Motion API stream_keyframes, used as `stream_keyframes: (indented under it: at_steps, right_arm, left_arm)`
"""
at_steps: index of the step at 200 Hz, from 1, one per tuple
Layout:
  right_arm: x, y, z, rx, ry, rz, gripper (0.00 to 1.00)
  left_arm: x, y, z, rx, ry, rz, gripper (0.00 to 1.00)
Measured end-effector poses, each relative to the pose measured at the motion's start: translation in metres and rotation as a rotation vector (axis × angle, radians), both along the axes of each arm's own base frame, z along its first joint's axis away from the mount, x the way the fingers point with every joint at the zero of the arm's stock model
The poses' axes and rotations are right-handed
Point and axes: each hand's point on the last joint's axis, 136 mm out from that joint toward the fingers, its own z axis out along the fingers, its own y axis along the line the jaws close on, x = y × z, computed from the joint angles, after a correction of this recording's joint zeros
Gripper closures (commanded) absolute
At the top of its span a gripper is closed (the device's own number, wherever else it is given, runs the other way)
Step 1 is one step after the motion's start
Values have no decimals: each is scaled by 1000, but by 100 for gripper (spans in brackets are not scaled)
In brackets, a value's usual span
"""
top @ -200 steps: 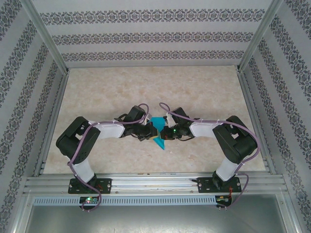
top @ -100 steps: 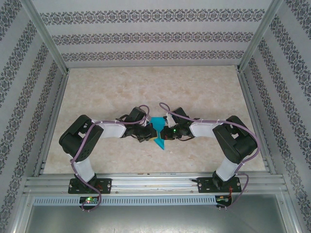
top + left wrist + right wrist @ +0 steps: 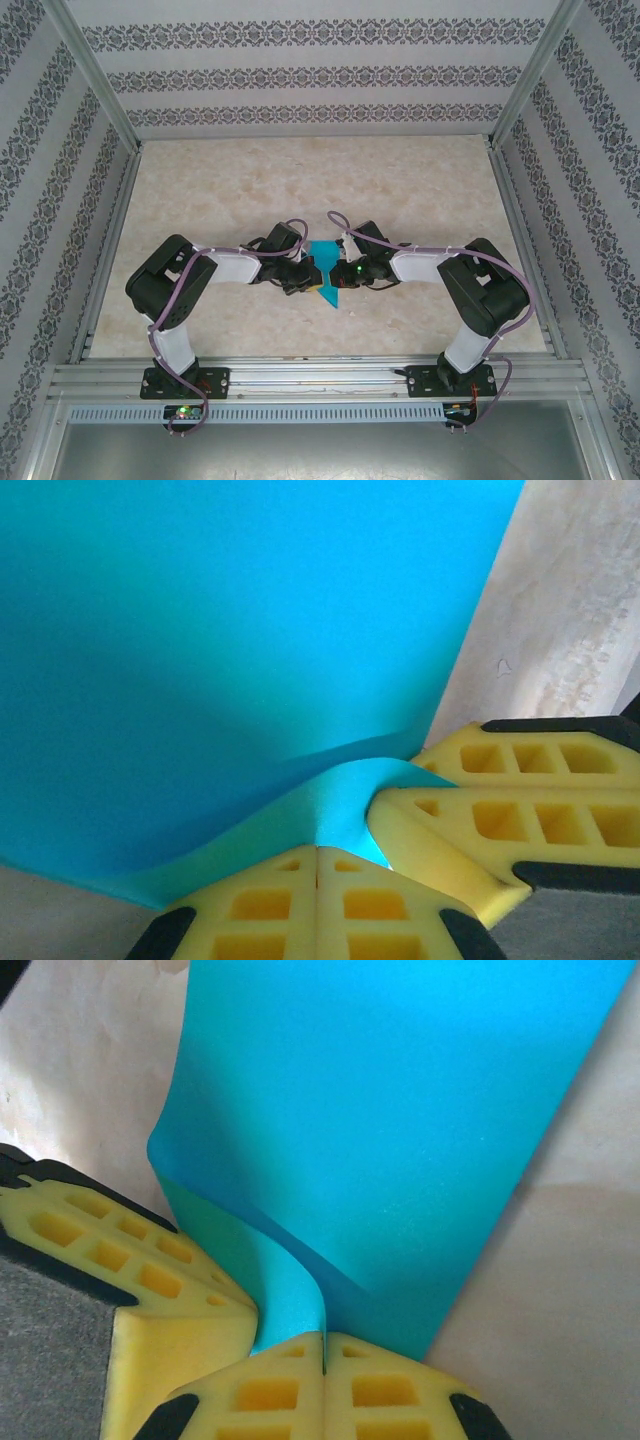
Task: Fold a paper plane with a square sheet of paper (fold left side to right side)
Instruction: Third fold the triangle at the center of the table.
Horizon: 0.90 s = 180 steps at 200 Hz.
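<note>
Item: turquoise paper sheet (image 3: 326, 270), bench (image 3: 300, 190) centre, partly folded. Grip: left fingers (image 3: 250, 910), right fingers (image 3: 390, 1390) both clamped on lifted edge. Handling: release right fingers, hold edge with left, align corners, crease.

Looking down on a worktop (image 3: 300, 180) of pale beige with a marbled pattern. Seeing it closed in by a back wall (image 3: 320, 70), a left wall (image 3: 50, 180) and a right wall (image 3: 590, 180), all wearing white paper with grey ornamental bands. Noting a left post (image 3: 93, 75) and a right post (image 3: 535, 70) of aluminium slanting up from the far corners. Finding aluminium rails (image 3: 320, 378) running along the near edge, a slotted strip (image 3: 320, 412) lying just beside them, and a dull grey sheet (image 3: 320, 450) stretching nearer. Catching the same beige surface, faintly veined, in both wrist views.
</note>
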Motion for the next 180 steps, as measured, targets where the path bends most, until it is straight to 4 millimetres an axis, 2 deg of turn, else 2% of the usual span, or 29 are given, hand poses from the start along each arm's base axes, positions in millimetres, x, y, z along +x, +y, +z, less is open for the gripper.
stream_keyframes:
  at_steps: [68, 128, 156, 180]
  right_arm:
    - [0, 0, 0, -2, 2, 0, 99]
    - [2, -3, 3, -8, 26, -15, 80]
    - [11, -9, 15, 9, 28, -59, 68]
    - [18, -17, 30, 28, 10, -87, 65]
  left_arm:
    - [0, 0, -1, 1, 1, 0, 95]
    - [-1, 0, -2, 0, 0, 0, 96]
    - [-1, 0, -2, -3, -3, 0, 98]
    - [-1, 0, -2, -5, -5, 0, 98]
